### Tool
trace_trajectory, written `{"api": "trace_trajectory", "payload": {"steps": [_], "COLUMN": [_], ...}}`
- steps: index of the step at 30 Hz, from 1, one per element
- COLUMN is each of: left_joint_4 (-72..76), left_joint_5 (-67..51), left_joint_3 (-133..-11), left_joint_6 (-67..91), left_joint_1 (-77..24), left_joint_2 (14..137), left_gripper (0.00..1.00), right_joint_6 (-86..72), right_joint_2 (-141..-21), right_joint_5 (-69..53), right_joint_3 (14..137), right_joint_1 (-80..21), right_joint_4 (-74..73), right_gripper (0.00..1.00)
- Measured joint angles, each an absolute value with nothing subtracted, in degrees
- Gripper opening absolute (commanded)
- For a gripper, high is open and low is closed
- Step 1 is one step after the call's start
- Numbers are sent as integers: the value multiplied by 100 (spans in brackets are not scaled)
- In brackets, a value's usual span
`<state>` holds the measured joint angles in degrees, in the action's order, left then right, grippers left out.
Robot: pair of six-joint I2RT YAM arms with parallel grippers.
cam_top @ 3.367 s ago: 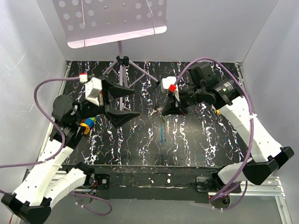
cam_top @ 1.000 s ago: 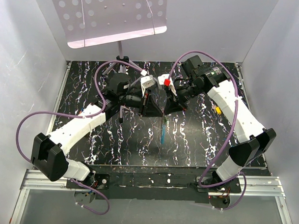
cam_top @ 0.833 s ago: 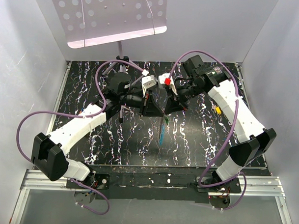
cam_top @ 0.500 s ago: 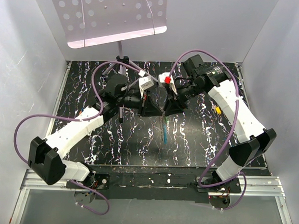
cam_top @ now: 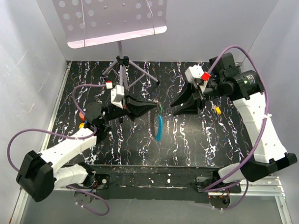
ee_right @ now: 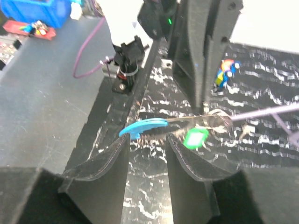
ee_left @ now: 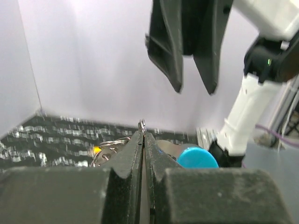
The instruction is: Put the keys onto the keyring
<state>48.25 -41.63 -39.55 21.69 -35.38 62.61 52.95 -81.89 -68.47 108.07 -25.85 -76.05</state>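
The worst outcome from here is my two arms meeting over the marbled black table (cam_top: pixel 207 143). My right gripper (cam_top: pixel 173 109) hangs spread and empty at 3 o'clock of my left gripper (cam_top: pixel 153 106), and a hasty approach could knock hard black plastic fingers together. The next risk is the pinch itself: my left fingers (ee_left: pixel 133 154) are pressed flat on a mere sliver of wire, so a nudge could twist the keyring (ee_right: pixel 216 122) out or let it swivel. The keyring is held in the air between the two grippers, above the table's centre. Its smooth, paddle-shaped blue tag (cam_top: pixel 159 128) dangles toward 6 o'clock and may swing and drag the thin, springy, glinting coils round. The key (ee_right: pixel 196 138), with its small, glossy, bright green head, sits just under the ring. I cannot tell whether it is threaded or only resting there, and if loose it could drop.
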Motion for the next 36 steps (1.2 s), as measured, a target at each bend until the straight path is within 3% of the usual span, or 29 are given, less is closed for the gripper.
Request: {"api": "trace_trajectory", "payload": {"steps": [4,9,16,36], "left_joint_4": [6344,7122,7378,7426], "left_joint_5": [-3776,-3653,-3662,-3750], "left_joint_3": [-3953,-3959,-3977,-3994], "left_joint_6": [2919,3577,3905,4012], "left_joint_1": [-3535,-3535,-3538,-3538], "left_joint_2": [6694,7046,7105,7105], "left_gripper": [0,0,0,0], "right_joint_6": [4980,3876,3142,2084], "right_joint_2": [-8200,-8381,-8501,-8438], "right_joint_5": [-7360,-7223,-6963,-6711], "right_joint_3": [10818,10884,11201,10617], "right_joint_1": [-2644,-2705,-2714,-2899], "right_joint_4": [-7273,-6272,-5601,-4816], "right_gripper": [45,45,41,27]}}
